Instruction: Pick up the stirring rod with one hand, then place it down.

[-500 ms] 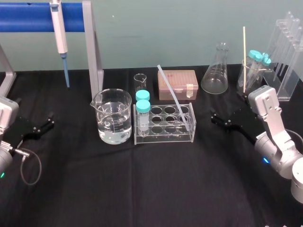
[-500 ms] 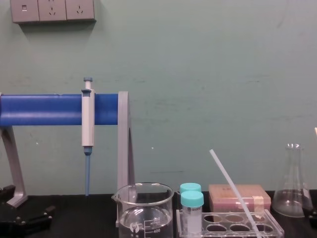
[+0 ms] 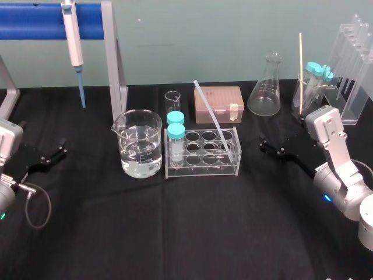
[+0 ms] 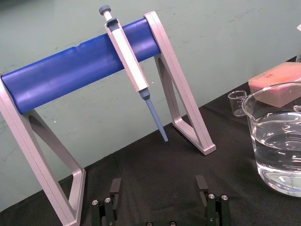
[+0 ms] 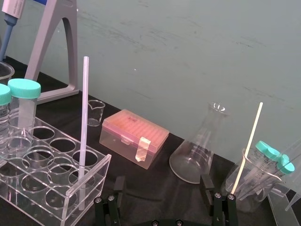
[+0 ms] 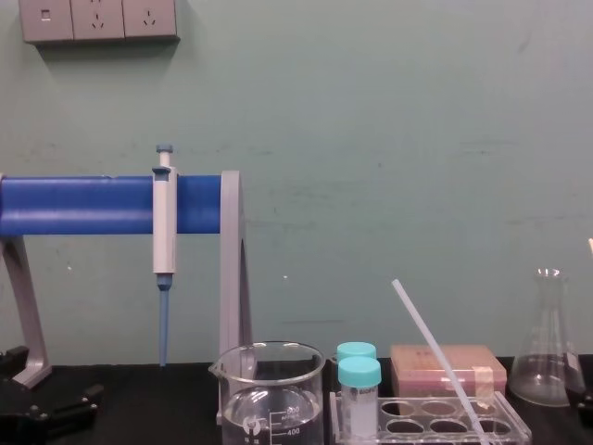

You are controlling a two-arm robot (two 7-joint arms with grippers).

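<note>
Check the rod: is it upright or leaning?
Leaning: the rod has its lower end in a right-end well of the rack, its top tilted toward the robot's left.

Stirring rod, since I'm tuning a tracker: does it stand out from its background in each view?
Head view: the stirring rod crosses the pink box, pale on pale. Right wrist view: bright against the black cloth. Chest view: clear against the green wall.

The head view looks down from high in front of the blue pipette stand [image 3: 35,13], over the whole table. The chest view faces the stand [image 6: 83,205] level, from low. The left wrist view sits close before the stand [image 4: 80,61]; the right wrist view, well off to its right, catches the stand [image 5: 71,47] at its edge
</note>
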